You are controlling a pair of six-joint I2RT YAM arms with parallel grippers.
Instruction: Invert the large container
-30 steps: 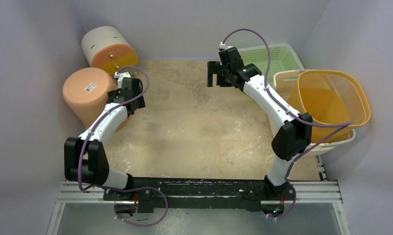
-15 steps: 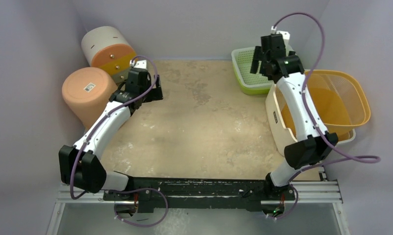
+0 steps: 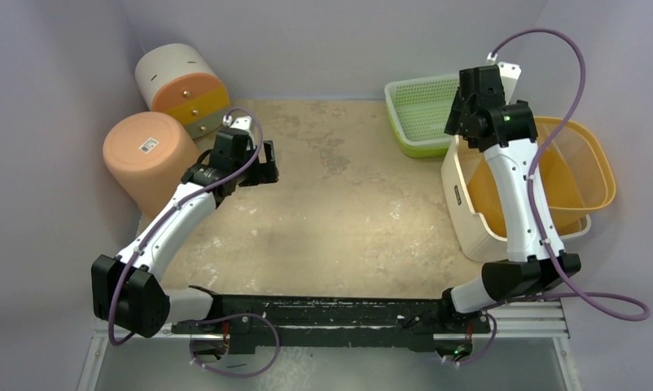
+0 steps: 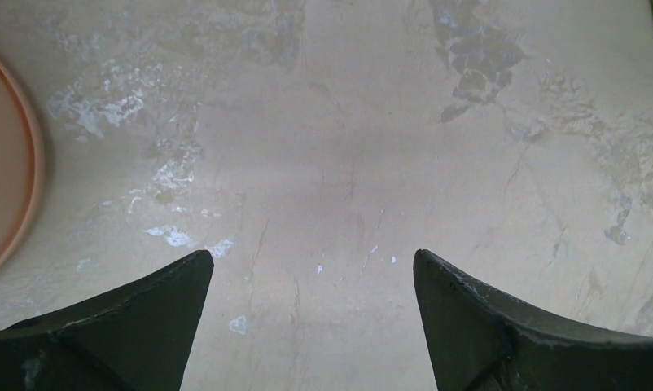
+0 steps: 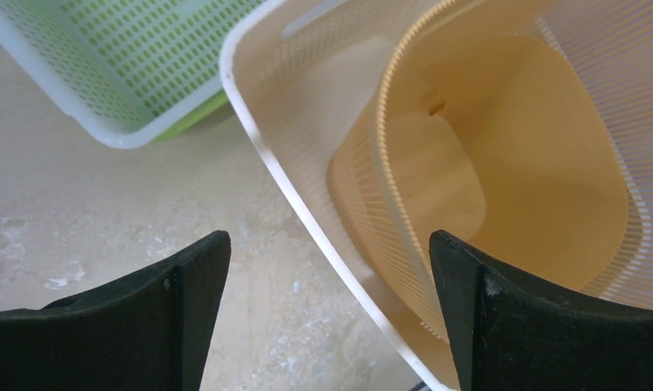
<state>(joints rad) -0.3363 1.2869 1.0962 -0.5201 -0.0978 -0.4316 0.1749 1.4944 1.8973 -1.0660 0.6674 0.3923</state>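
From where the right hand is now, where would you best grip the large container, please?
Likely the large container by its left rim, from above with the right hand: that thin wall is bare; the orange bin inside crowds the rest.

Large container (image 3: pixel 470 228), R of frame: cream plastic, smooth, slight gloss. Orange bin (image 3: pixel 588 163): transluc. ribbed plastic. Green basket (image 3: pixel 417 114): perforated plastic. Tabletop (image 3: pixel 348 212): matt, scuffed.

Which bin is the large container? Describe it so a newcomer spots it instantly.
Look to the right edge of the table, just in front of the green perforated basket. The large container is the cream rectangular tub there, the biggest bin, with a yellow-orange bin sitting inside it.
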